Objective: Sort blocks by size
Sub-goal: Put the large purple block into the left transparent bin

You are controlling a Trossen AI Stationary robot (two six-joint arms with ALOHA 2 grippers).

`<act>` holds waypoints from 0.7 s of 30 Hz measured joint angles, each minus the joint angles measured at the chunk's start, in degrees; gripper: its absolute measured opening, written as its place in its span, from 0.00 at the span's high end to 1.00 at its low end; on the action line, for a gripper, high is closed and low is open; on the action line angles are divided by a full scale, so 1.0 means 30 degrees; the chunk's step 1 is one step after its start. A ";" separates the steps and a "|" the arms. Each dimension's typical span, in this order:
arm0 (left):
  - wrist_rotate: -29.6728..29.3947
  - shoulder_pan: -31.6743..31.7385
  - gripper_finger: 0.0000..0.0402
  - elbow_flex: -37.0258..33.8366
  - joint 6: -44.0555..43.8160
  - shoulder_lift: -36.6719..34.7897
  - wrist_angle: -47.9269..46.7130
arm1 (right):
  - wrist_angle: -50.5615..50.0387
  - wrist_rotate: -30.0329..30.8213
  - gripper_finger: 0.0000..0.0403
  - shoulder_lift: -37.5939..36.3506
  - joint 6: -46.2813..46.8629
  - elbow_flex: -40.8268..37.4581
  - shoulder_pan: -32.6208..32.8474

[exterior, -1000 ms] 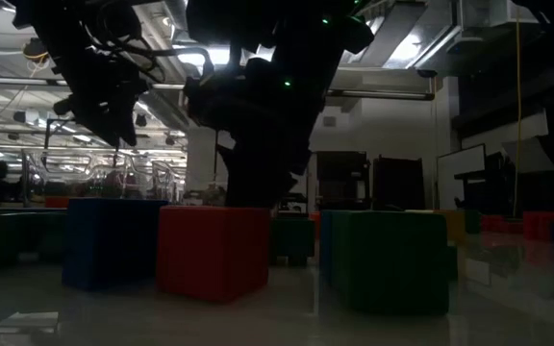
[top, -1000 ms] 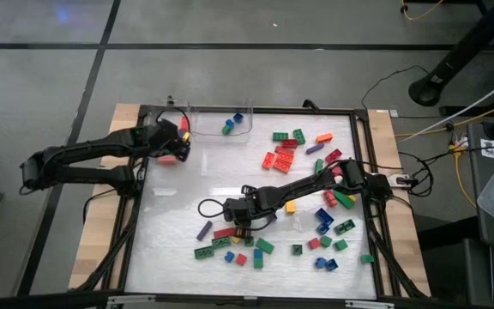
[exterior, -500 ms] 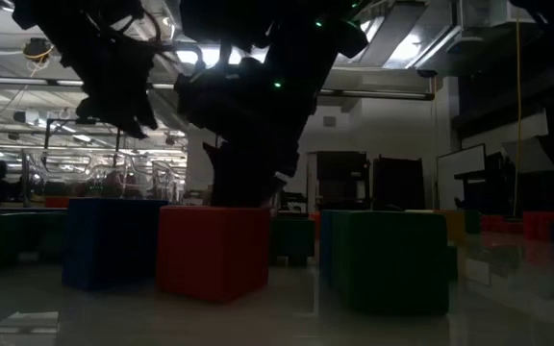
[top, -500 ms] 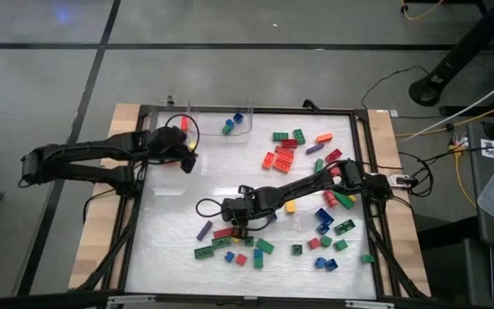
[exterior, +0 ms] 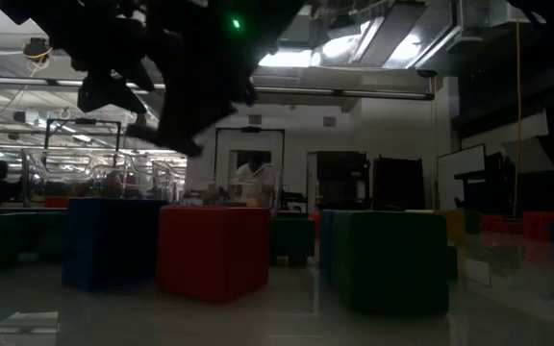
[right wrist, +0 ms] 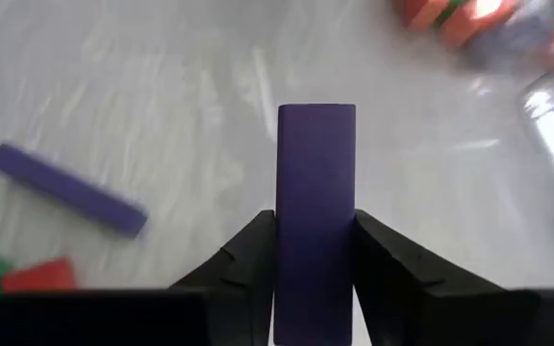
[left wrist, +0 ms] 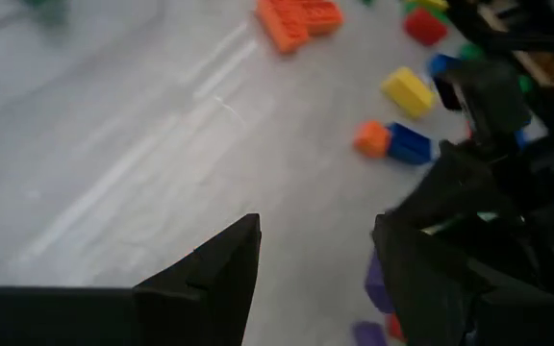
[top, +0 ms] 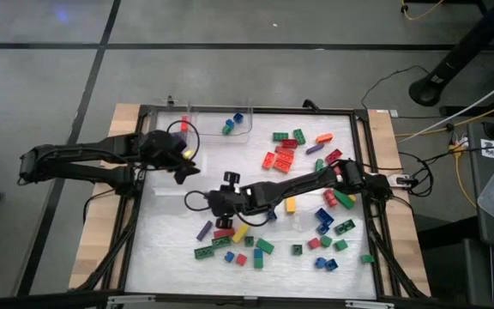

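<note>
Many coloured blocks point(top: 316, 225) lie scattered over the white table's right half. A long purple block point(right wrist: 315, 192) sits between the fingers of my right gripper point(top: 216, 201), which hovers over the table's middle. A second purple block point(right wrist: 65, 190) lies flat on the table point(top: 204, 230). My left gripper point(top: 183, 168) stands open and empty above the table's left part, its fingers point(left wrist: 227, 269) wide apart over bare surface. My right gripper pinches the purple block's two long sides point(right wrist: 287, 252) between its two fingers, at the block's near end. The fingers slant down from the table's right side and lie along the block. The block juts out ahead of the fingertips, lifted clear of the table.
A clear bin point(top: 217, 127) at the far edge holds blue and green blocks. Orange and red blocks point(top: 280, 156) lie at the far right; red, yellow and green ones point(top: 230, 236) lie just near of my right gripper. The table's left half point(top: 165, 232) has free room.
My right gripper has risen and gone toward the table's left edge, lifting the purple block clear of the blocks it stood among. My left gripper has swung from the far edge by the bin toward the table's middle and turned.
</note>
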 joint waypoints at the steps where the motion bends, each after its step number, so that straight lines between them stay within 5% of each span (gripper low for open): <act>1: 0.0168 -0.0069 0.52 0.0000 -0.0257 -0.0039 -0.0064 | 0.0164 0.0235 0.72 0.0000 -0.0368 0.0162 0.0017; 21: 0.1298 -0.2509 0.52 0.0000 -0.1533 -0.0031 0.0169 | 0.3771 0.3197 0.72 -0.0036 -0.3436 0.0756 -0.0012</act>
